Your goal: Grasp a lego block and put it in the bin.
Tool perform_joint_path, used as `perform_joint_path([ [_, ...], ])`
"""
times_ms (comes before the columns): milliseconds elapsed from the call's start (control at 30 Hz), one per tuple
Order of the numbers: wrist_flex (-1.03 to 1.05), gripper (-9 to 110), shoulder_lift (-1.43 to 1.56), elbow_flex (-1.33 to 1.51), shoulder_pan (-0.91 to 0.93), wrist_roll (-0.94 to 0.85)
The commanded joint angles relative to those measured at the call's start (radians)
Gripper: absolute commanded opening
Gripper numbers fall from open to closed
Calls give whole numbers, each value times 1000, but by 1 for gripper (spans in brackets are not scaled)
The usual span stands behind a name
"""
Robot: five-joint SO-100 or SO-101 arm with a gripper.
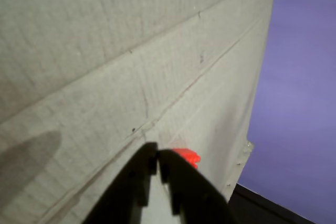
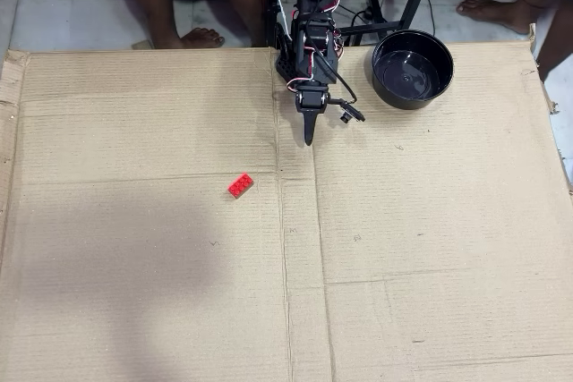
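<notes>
Overhead view: creased cardboard tabletop [image 2: 403, 248], small red lego block [image 2: 240, 185] lying left of centre, black bowl bin [image 2: 413, 69] right of centre near the top edge, arm base [image 2: 306, 46] between.

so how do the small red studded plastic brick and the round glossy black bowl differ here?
The red studded plastic brick is tiny, rectangular and matte-looking; the round glossy black bowl is far larger and reflective. In the overhead view, the brick lies left of the gripper, the bowl to its upper right. Both rest on the cardboard sheet, untouched.
</notes>
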Motion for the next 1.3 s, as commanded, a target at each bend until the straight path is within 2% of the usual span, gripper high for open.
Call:
perform_joint_path([
  [0, 0, 1, 9, 15, 23, 3],
  [300, -3, 1, 8, 6, 37, 20],
  [533, 9, 1, 3, -74, 37, 261],
  [667, 5, 11, -48, -114, 37, 448],
  [900, -5, 29, -330, -318, 37, 676],
  [1267, -5, 32, -925, -696, 124, 1143],
])
